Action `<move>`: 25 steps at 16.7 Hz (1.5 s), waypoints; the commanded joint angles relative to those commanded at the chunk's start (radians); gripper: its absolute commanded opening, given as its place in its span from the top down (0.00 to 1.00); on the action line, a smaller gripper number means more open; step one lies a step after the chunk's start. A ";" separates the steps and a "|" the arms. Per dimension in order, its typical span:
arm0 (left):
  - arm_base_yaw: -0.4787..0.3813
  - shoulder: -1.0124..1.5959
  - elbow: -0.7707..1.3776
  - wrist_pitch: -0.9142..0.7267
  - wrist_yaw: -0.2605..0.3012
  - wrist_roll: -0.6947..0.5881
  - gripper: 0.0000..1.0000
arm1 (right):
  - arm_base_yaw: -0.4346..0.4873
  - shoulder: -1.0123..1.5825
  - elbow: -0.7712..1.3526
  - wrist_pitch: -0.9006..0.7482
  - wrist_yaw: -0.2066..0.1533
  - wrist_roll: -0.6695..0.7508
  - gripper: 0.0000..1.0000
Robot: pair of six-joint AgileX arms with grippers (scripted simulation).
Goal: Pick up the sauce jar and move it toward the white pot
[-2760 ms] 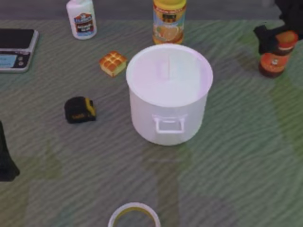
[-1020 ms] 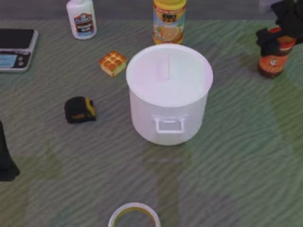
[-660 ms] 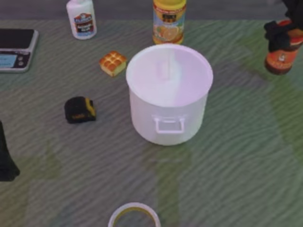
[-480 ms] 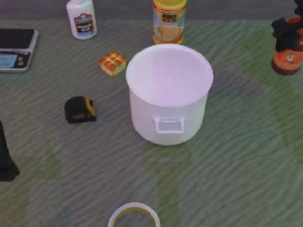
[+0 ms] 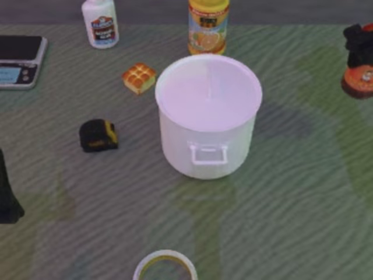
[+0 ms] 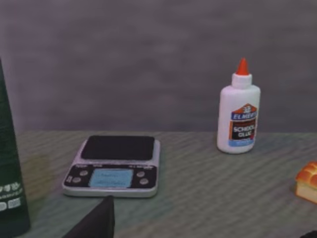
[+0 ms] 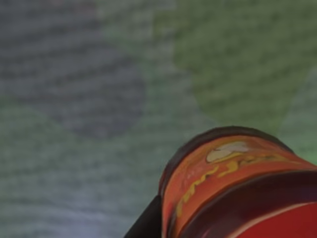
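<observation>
At far right edge, right hand [image 5: 356,42] clamps sauce jar [image 5: 358,80]; white pot [image 5: 208,116] open.

Top view looks down at a slant; left wrist view, low, shares its glue bottle [image 5: 100,23]; right wrist view hugs the sauce jar [image 7: 233,183].

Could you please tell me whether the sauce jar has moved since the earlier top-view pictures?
Yes. Held by the right gripper, the sauce jar has shifted toward the top view's right edge, farther from the white pot, which has stayed put.
</observation>
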 joint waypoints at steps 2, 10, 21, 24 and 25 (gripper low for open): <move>0.000 0.000 0.000 0.000 0.000 0.000 0.00 | -0.005 0.003 0.002 0.001 0.000 0.004 1.00; 0.000 0.000 0.000 0.000 0.000 0.000 0.00 | 0.136 -0.074 -0.212 0.141 0.099 0.367 1.00; 0.000 0.000 0.000 0.000 0.000 0.000 0.00 | 0.264 -0.150 -0.424 0.276 0.195 0.693 1.00; 0.000 0.000 0.000 0.000 0.000 0.000 0.00 | 0.266 -0.136 -0.441 0.311 0.195 0.690 1.00; 0.000 0.000 0.000 0.000 0.000 0.000 0.00 | 0.266 -0.125 -0.453 0.335 0.195 0.690 1.00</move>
